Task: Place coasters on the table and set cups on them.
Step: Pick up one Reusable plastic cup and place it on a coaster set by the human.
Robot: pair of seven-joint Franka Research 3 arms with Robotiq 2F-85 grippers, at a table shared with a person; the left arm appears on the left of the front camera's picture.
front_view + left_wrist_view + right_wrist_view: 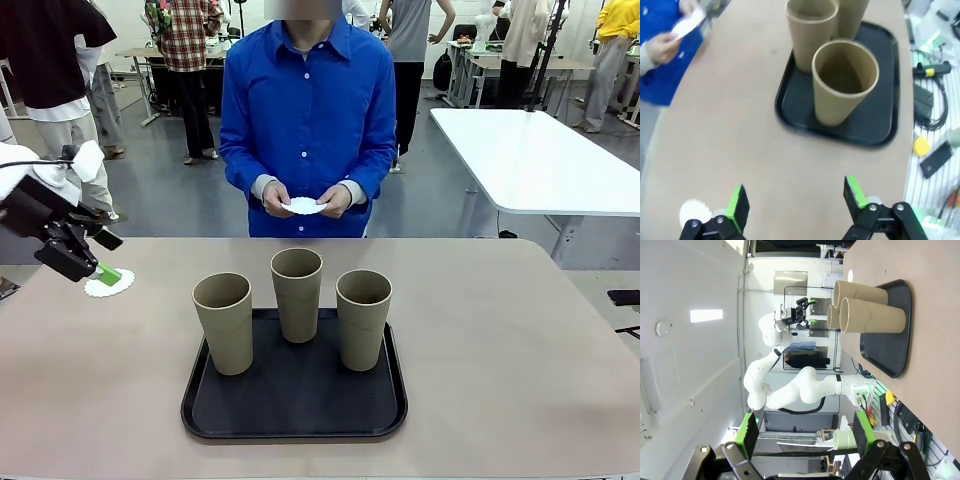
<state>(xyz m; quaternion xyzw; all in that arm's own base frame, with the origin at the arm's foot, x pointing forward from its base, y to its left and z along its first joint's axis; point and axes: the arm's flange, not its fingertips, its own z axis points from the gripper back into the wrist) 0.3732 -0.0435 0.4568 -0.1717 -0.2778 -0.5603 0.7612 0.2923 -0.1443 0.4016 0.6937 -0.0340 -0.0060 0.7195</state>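
Cups (297, 293): all three are standing on the black tray (200, 405), lower centre.
Coasters (110, 284): one is lying on the desk (500, 350), middle left; the person's hands (335, 200) are holding another.
Left claw (108, 256): hovering apart, empty, at that coaster.
Right claw (805, 432): standing apart, empty.

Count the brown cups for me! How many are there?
3. All stand upright on the tray: the left cup, the middle cup farther back, and the right cup. None looks hidden.
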